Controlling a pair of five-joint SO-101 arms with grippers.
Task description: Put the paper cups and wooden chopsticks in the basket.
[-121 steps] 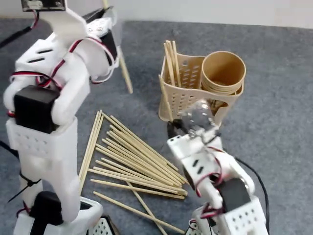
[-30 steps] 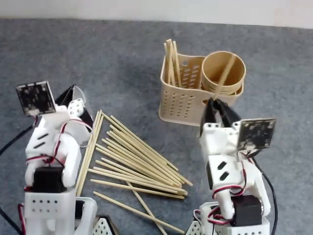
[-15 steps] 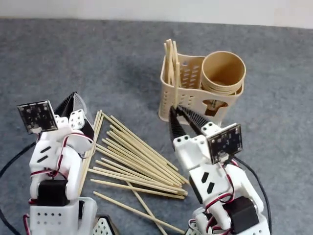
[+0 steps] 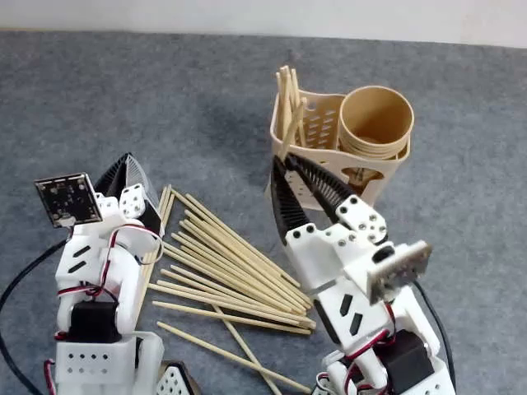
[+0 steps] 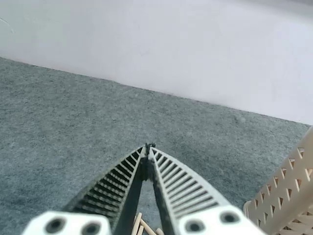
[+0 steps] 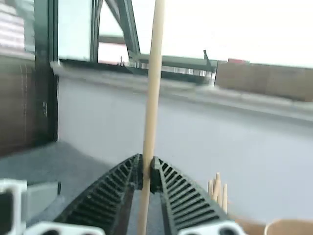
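From the high view, the right end effector (image 4: pixel 284 160) is clamped on one wooden chopstick (image 4: pixel 293 125) at the near wall of the basket (image 4: pixel 323 119). The stick's long axis is tilted, with its free end leaning toward the paper cups (image 4: pixel 376 122) nested inside. Loose chopsticks (image 4: pixel 222 263) lie fanned diagonally on the grey surface (image 4: pixel 165 107) between the arms.

In the left wrist view, the left end effector (image 5: pixel 148 147) is closed on nothing, tips together over the surface.

In the right wrist view, the wooden chopstick stands straight out between the pinching fingers.
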